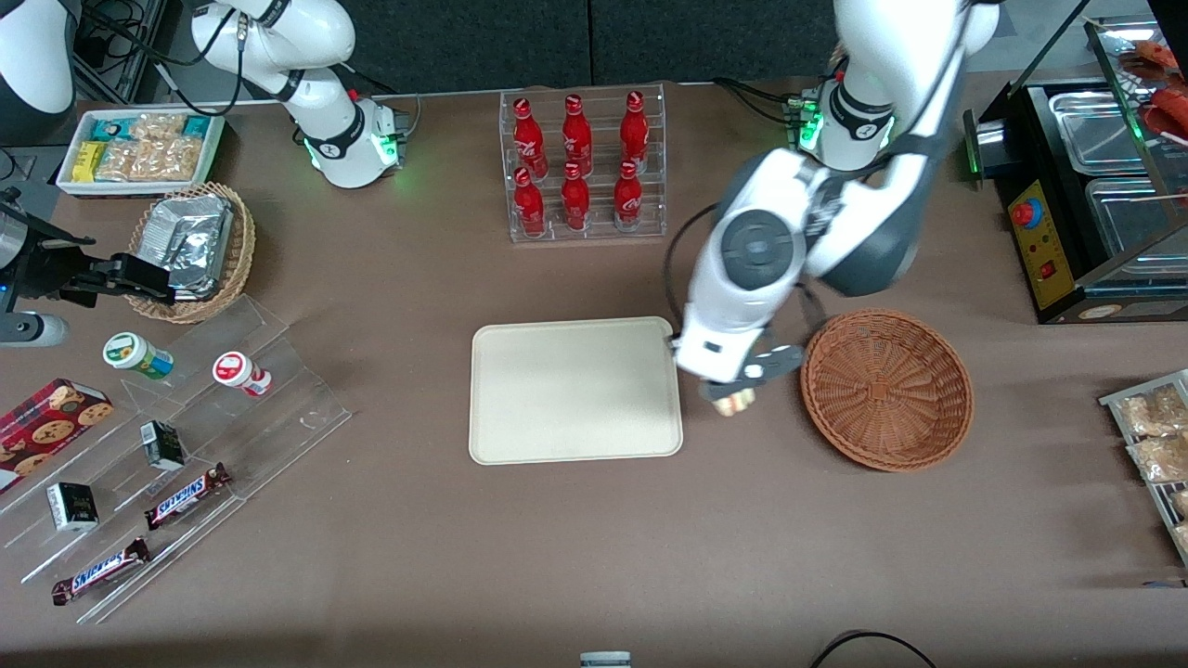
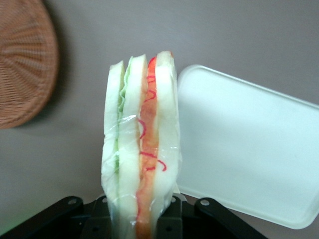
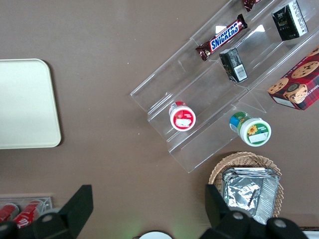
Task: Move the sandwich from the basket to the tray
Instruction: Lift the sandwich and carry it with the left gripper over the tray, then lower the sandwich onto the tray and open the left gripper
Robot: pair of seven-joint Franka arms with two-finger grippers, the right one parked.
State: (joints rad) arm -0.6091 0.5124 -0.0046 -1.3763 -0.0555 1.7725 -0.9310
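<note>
My left gripper (image 1: 740, 394) hangs over the bare table between the tray (image 1: 575, 390) and the basket (image 1: 887, 388), shut on the sandwich (image 1: 739, 403). In the left wrist view the wrapped sandwich (image 2: 142, 144) stands on edge between the black fingers (image 2: 172, 219), its white bread with green and red filling stripes facing the camera. The cream-white tray (image 2: 249, 149) lies flat beside it and holds nothing. The reddish-brown wicker basket (image 2: 25, 64) has nothing in it in the front view. The sandwich is just outside the tray's rim.
A clear rack of red bottles (image 1: 583, 165) stands farther from the front camera than the tray. Toward the parked arm's end are a tan basket with a foil packet (image 1: 193, 249), an acrylic stand with snacks (image 1: 176, 455) and a white snack box (image 1: 139, 148). A food warmer (image 1: 1095, 176) stands at the working arm's end.
</note>
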